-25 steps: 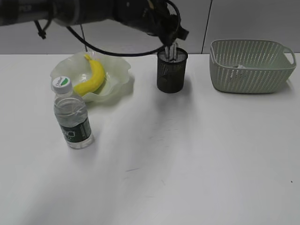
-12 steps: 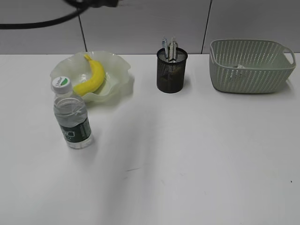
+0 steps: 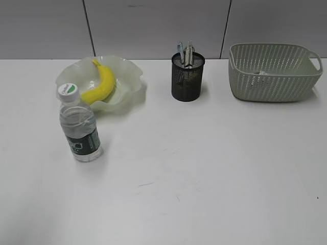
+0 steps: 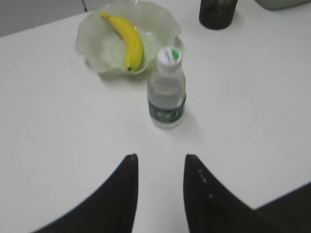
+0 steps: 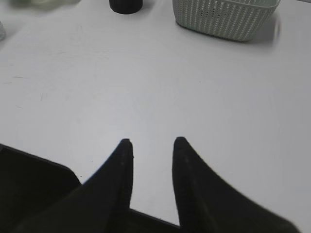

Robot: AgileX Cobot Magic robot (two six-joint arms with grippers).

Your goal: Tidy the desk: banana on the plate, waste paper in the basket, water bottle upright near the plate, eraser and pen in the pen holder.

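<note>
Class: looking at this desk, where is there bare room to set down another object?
The white desk is bare across its front half and between the clear water bottle and the sage-green plastic basket. The back is crowded: ruffled green glass plate with yellow banana, black mesh pen holder.

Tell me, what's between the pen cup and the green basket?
Nothing: only bare white desk lies between the pen holder and the basket, as the exterior view shows.

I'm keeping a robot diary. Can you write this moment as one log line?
banana: on plate | water bottle: upright beside plate | pen holder: pens inside | left gripper: open, empty | right gripper: open, empty
</note>
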